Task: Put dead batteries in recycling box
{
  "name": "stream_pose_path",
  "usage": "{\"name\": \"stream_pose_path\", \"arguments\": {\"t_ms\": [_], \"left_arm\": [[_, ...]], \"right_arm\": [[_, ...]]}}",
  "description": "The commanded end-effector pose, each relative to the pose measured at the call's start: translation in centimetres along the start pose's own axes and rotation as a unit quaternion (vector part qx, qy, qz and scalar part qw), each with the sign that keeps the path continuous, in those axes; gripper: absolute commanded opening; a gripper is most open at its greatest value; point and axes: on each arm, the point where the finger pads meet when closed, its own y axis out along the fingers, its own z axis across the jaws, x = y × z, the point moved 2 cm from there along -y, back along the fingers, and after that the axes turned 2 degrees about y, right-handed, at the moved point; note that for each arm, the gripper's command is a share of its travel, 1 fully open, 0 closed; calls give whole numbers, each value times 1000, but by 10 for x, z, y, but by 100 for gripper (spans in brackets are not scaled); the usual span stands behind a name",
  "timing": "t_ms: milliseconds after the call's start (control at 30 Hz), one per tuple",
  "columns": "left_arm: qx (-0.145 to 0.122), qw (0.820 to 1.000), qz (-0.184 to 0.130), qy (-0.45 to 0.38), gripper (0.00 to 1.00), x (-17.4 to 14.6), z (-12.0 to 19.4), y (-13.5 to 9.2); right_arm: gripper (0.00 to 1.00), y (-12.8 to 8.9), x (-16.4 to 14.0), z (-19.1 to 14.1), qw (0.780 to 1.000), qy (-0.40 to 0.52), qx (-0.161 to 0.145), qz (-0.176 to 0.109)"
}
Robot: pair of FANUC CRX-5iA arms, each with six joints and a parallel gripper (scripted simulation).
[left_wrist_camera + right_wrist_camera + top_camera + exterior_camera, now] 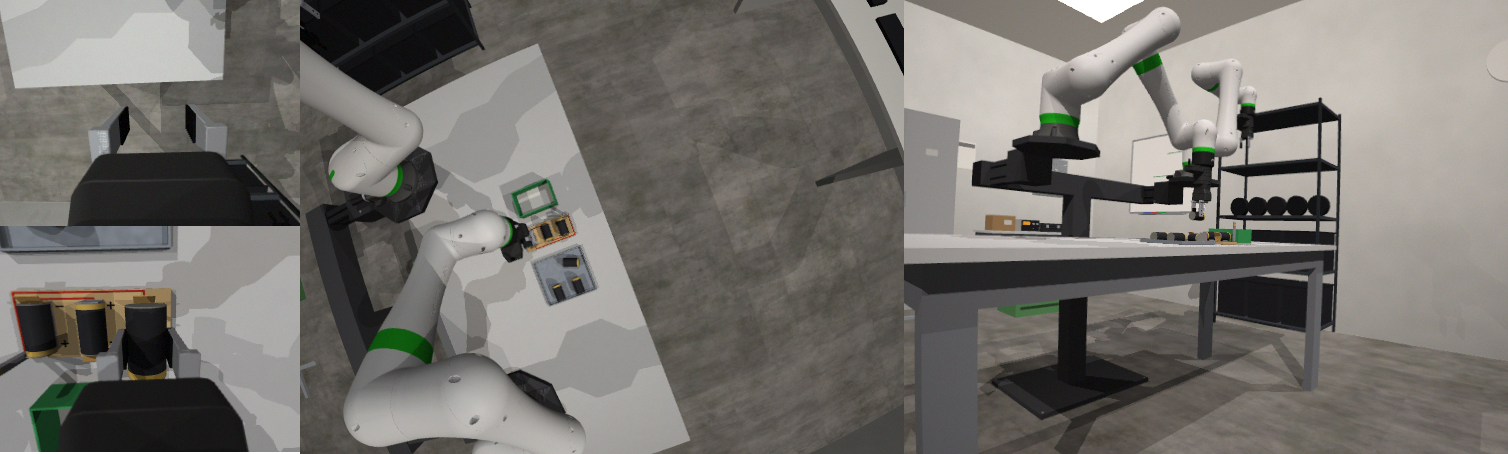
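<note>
My right gripper (530,241) (1198,214) (146,340) is shut on a black battery (145,322), gold end toward the camera body, above the right-hand slot of the tan holder (554,231) (162,296). That slot is partly hidden. The holder's other slots hold two batteries (37,328) (92,331), gold ends opposite ways. Three batteries (570,262) (578,285) (558,291) lie in the grey tray (545,272) (100,248). The green box (516,205) (47,398) stands upright and has no battery visible in it. My left gripper (1245,145) (157,117) is open and empty. Whether the bulb is lit cannot be told.
The holder lies between the box and the tray on the white table (600,360) (100,60). A thin upright post (1234,231) stands at the holder. The left gripper hangs high, away from these objects. A black shelf (1279,167) stands behind the table.
</note>
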Motion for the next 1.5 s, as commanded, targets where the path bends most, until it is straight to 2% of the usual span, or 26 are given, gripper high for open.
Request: {"name": "stream_pose_path", "arguments": {"t_ms": [0,1200,1467], "left_arm": [[0,1000,-1,0,100,0,0,-1],[0,1000,-1,0,100,0,0,-1],[0,1000,-1,0,100,0,0,-1]], "right_arm": [[57,31,2,0,1000,0,0,-1],[57,32,2,0,1000,0,0,-1],[57,45,2,0,1000,0,0,-1]]}}
